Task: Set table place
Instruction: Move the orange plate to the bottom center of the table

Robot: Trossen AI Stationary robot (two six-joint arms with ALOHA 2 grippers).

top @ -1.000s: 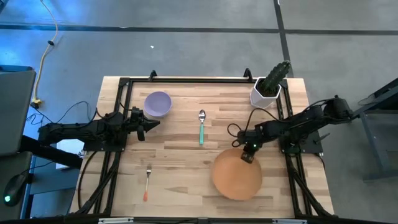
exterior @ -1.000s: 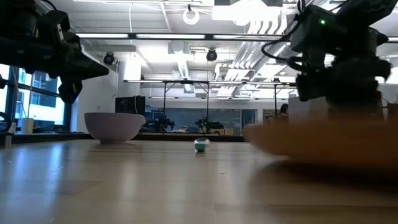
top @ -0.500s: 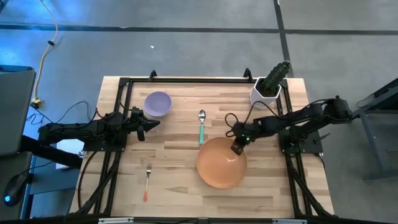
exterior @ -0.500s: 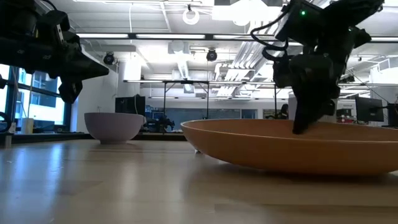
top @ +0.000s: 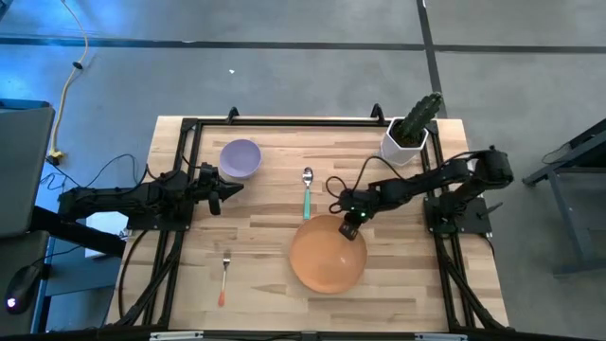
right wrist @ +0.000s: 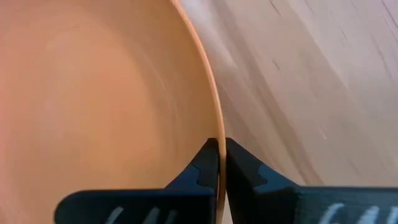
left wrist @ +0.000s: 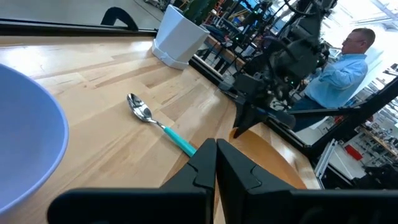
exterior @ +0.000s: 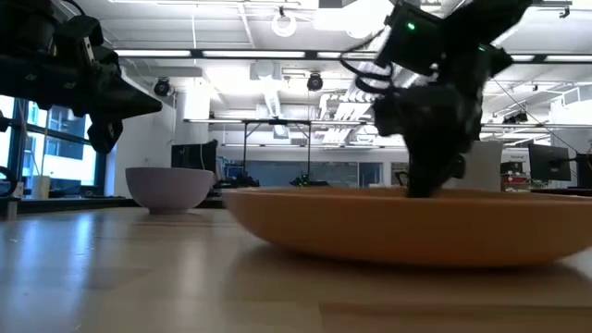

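The large orange plate [top: 327, 256] lies on the wooden table [top: 265, 265] near its middle front. My right gripper [top: 349, 227] is shut on the plate's far right rim. The teal-handled spoon [top: 307, 194] lies just beyond the plate. The lavender bowl [top: 240, 158] stands at the far left. The orange-handled fork [top: 223, 278] lies at the near left. My left gripper [top: 227, 188] is shut and empty, raised just near of the bowl. My right gripper pinches the plate's rim [right wrist: 217, 134] between its two fingers, one inside the plate and one outside. The fingers come from above, slanting from the table's right. The plate's underside rests on the table [exterior: 407, 254].
A white pot with a cactus [top: 409, 133] stands at the far right corner. A black frame [top: 284, 121] edges the table. A person [left wrist: 345, 62] shows beyond the table in the left wrist view.
My right gripper has gone toward the table's left edge and a little toward the far edge, staying shut on the plate's rim. The plate has slid along the table from the near right toward the middle.
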